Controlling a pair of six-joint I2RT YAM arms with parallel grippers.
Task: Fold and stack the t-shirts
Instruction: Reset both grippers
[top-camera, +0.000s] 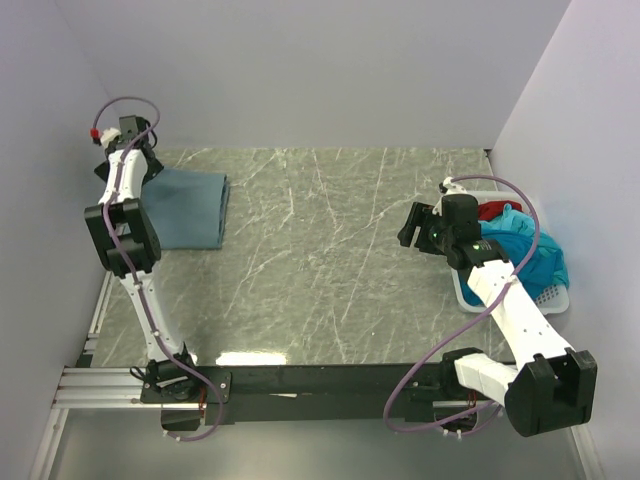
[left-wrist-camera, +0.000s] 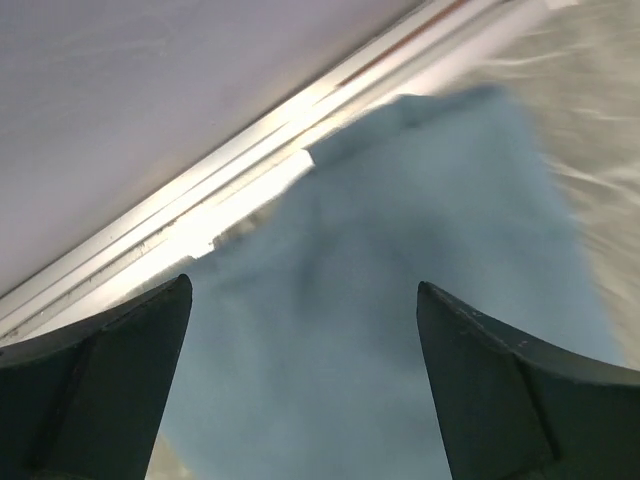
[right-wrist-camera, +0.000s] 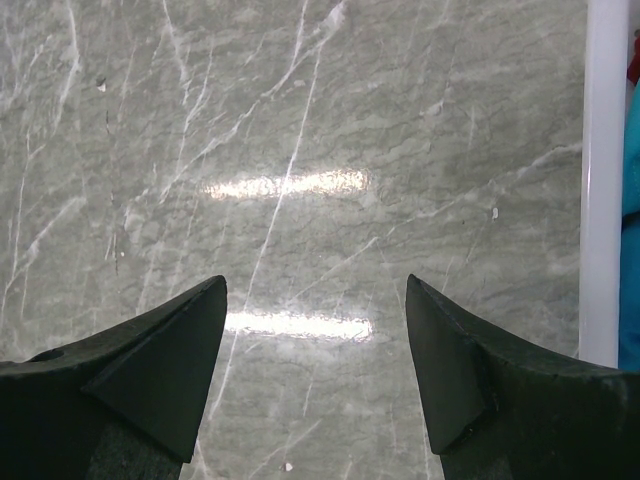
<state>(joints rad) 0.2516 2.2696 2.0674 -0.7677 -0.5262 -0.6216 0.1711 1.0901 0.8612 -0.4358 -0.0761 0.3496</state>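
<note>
A folded grey-blue t-shirt (top-camera: 190, 208) lies flat at the table's far left; it fills the left wrist view (left-wrist-camera: 400, 300). My left gripper (top-camera: 150, 170) hovers over its left part, open and empty (left-wrist-camera: 305, 290). A turquoise t-shirt (top-camera: 527, 250) and a red t-shirt (top-camera: 493, 210) lie bunched in the white lattice basket (top-camera: 553, 297) at the right. My right gripper (top-camera: 412, 225) is open and empty (right-wrist-camera: 315, 285) above bare table, just left of the basket.
The basket's white rim (right-wrist-camera: 598, 200) and a strip of turquoise cloth (right-wrist-camera: 630, 150) show at the right edge of the right wrist view. An aluminium rail (left-wrist-camera: 150, 235) borders the table beside the grey-blue shirt. White walls enclose the marble table (top-camera: 320, 260).
</note>
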